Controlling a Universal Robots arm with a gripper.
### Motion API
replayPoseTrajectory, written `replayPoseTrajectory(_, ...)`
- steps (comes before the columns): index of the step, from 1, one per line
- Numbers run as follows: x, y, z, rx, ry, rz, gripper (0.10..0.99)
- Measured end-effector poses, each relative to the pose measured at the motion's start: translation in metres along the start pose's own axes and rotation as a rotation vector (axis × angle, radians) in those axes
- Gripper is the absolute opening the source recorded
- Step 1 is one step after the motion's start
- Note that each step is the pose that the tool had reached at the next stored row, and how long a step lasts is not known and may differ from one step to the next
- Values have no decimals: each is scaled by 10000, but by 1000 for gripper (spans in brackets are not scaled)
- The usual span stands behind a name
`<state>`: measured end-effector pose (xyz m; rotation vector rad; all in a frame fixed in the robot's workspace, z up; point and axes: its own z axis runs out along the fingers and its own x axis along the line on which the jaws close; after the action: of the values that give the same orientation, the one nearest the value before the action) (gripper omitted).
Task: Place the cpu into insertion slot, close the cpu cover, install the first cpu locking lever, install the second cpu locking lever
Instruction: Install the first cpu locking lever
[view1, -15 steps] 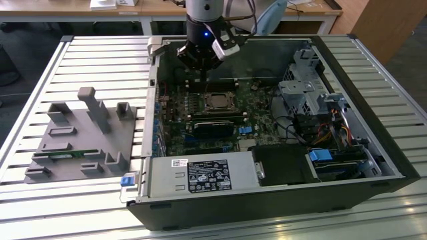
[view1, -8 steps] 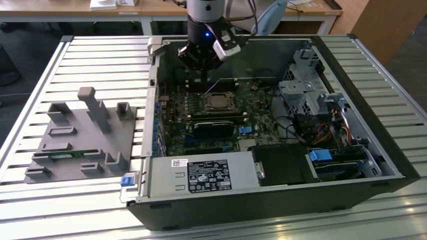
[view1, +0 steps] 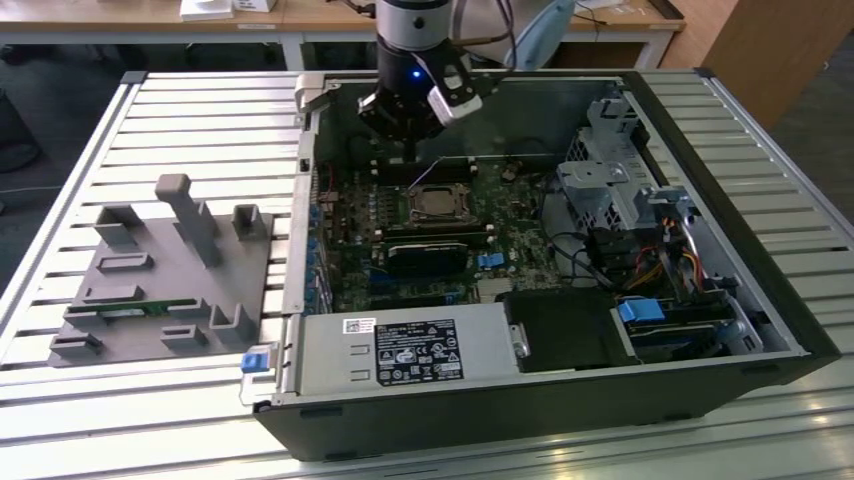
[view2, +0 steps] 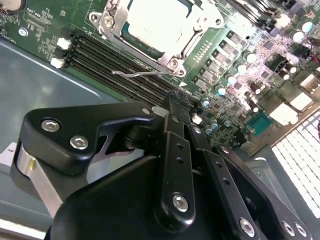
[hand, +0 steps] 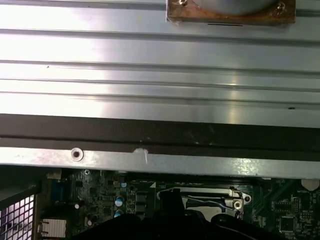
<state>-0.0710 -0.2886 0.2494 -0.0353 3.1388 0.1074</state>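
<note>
Silver-grey, the cpu (view2: 159, 20) sits in the insertion slot (view1: 435, 205) at the exterior frame's centre, with the cpu cover (view2: 197, 31) seemingly down around it. We judge placement done; one locking lever (view2: 145, 74), seen mid-frame in the second wrist view and in the exterior view, looks unlatched. Just above, the gripper (view2: 172, 107) appears closed on nothing.
</note>
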Motion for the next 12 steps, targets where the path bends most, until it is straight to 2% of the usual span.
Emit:
replayPoseTrajectory(7, -85, -5, 47, -2, 9, -133, 106)
replayPoseTrajectory(12, -113, -7, 67, 1, 10, -133, 106)
